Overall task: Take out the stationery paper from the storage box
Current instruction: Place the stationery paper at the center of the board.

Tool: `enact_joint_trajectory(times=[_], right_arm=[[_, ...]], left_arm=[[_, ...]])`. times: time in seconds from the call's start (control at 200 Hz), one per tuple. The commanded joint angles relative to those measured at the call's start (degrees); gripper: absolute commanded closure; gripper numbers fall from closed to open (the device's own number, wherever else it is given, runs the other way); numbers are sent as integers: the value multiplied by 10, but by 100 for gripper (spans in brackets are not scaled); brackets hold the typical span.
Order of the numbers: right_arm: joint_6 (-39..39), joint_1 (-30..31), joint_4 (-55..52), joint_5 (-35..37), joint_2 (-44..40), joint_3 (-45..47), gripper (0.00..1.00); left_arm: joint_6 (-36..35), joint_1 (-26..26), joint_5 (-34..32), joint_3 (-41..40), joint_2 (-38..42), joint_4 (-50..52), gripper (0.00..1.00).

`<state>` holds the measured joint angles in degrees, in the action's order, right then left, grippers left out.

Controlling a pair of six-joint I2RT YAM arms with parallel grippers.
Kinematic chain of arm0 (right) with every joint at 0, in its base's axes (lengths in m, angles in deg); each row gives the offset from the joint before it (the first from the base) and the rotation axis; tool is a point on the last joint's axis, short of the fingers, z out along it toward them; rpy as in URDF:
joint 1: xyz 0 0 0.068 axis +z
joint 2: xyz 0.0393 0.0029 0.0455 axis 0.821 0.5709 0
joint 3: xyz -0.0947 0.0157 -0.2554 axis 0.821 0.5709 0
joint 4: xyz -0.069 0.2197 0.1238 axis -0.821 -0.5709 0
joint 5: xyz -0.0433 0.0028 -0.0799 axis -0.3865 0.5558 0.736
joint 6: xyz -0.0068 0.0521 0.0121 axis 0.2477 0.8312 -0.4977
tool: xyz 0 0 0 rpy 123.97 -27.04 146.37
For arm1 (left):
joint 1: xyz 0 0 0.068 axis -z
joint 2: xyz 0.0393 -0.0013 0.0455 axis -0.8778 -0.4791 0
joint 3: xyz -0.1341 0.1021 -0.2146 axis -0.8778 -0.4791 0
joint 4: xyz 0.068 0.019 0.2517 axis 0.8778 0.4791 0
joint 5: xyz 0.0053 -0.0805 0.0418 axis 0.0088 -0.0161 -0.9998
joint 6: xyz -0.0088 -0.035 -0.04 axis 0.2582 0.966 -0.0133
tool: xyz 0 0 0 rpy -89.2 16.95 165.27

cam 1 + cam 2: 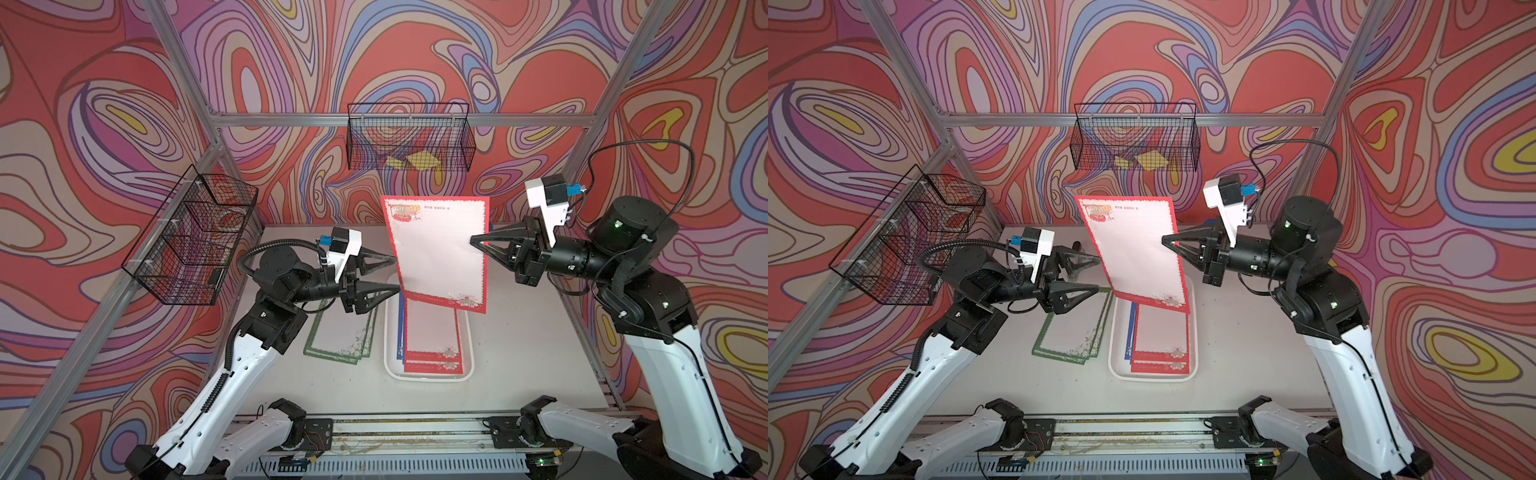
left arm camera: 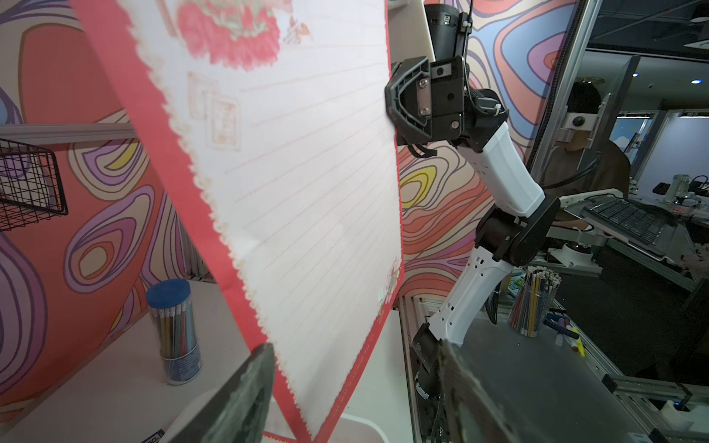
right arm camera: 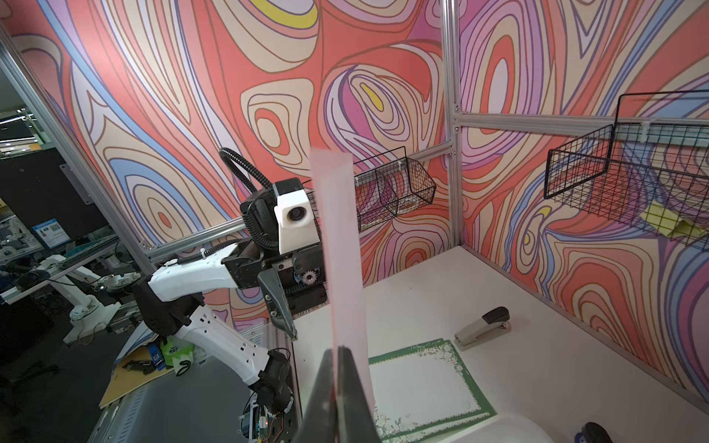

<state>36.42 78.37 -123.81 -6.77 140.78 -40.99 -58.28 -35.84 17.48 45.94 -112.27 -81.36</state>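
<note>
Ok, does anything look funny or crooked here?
Yes: one red-bordered sheet hangs tilted in the air above the storage box, pinched at one edge by the right fingers. Nothing looks torn or spilled.

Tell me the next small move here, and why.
Probably close the left gripper on the red-bordered sheet: its open jaws straddle one edge, while the right gripper pinches the opposite edge, holding it tilted upright above the storage box. Green-bordered sheets already lie on the table beside the box.

Walls: swirled red, purple, blue and cream pattern. Frame: aluminium bars. Surface: pale, matte. Black wire baskets: back, side, frame-mounted.
</note>
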Motion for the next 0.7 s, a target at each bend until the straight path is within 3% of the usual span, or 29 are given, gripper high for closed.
enact_joint_trajectory(times=[0.0,0.325,0.516,0.696], right_arm=[[-15,0,-11,-10,-5,-6,100],[-46,0,-46,3,-8,-36,100],[-84,0,-123,20,8,-103,100],[-75,0,-116,9,10,-110,100]], left_arm=[[14,-1,20,18,-7,-10,30],[-16,-2,22,21,-12,29,32],[24,-2,36,9,-7,-23,32],[63,-2,62,28,-24,-61,32]])
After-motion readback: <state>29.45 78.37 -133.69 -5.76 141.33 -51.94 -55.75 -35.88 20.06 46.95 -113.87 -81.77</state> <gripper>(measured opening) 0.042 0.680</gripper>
